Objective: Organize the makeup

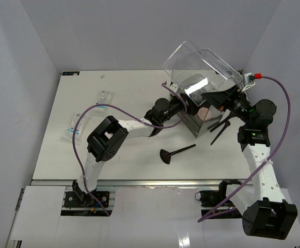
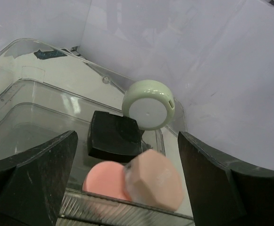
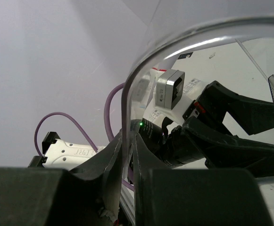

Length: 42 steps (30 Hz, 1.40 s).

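Left claw (image 2: 127, 139) wide open, nothing held, hanging over the open clear box (image 2: 28, 52)

Left wrist view only: a blurred pink sponge (image 2: 153, 181) sits low between my fingers (image 2: 33, 179), not gripped. It overlaps a round pink compact (image 2: 103, 181), and I can't tell if the sponge is resting or in the air. Behind them a black square case (image 2: 114, 136) lies flat. A grey-green compact (image 2: 148, 104) stands on edge against the box's far wall. From the top view the box contents are only a patch of pink

Top view only: the fan brush (image 1: 175, 153) lies on the table (image 1: 113, 82) in front of the box. The thin black brushes (image 1: 219, 129) are just right of the box, near my right arm. The white packets (image 1: 106, 96) are well apart from the box on the table's left side

Right claw (image 3: 127, 160) is pinched tight on the edge of the raised lid (image 1: 201, 62). The right wrist view shows the clear rim between its fingers, with my left arm visible through the plastic. The top view only shows that claw at the lid's right edge
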Motion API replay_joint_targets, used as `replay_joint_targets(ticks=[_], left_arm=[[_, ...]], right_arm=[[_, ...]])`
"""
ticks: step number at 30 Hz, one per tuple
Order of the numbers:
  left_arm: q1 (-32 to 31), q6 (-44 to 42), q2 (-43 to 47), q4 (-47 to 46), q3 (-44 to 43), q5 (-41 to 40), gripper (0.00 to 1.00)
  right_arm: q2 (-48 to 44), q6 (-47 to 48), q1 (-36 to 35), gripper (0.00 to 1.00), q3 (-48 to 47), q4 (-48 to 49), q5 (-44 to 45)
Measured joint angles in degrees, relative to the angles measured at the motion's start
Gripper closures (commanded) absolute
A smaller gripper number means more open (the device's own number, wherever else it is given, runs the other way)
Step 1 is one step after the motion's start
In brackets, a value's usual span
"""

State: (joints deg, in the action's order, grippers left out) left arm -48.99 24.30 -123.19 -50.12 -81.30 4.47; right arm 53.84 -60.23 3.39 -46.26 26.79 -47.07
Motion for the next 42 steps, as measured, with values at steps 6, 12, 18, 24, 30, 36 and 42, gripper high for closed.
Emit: replay_joint_targets(ticks=[6, 12, 18, 24, 30, 36, 42], left_arm=[[-0.03, -2.84, 7.77, 0.25, 8.98, -0.84, 0.02], [-0.12, -6.68, 21.74, 0.44, 20.28, -5.58, 0.02], [-0.16, -8.70, 36.00, 7.72, 32.55, -13.95, 0.02], [1.86, -0.24, 54.40, 40.83, 35.98, -28.79, 0.03], [13.09, 13.90, 74.87, 72.24, 36.64, -34.77, 0.04], [25.73, 20.34, 77.28, 87.07, 39.76, -33.12, 0.03], [33.59, 15.40, 66.58, 86.86, 43.29, -26.57, 0.02]], right_arm=[[-0.33, -0.04, 0.26, 0.84, 0.01, 0.01, -0.04], [-0.37, -0.04, 0.33, 0.83, 0.04, -0.02, -0.02], [-0.57, 0.02, 0.36, 0.84, 0.25, -0.08, -0.01], [-0.67, 0.05, 0.36, 0.83, 0.31, -0.13, -0.01], [-0.76, -0.06, 0.40, 0.83, 0.60, 0.08, 0.02], [-1.06, -0.40, 0.40, 0.83, 1.16, 0.19, 0.00], [-1.60, -0.83, 0.54, 0.83, 1.18, 0.20, 0.05]])
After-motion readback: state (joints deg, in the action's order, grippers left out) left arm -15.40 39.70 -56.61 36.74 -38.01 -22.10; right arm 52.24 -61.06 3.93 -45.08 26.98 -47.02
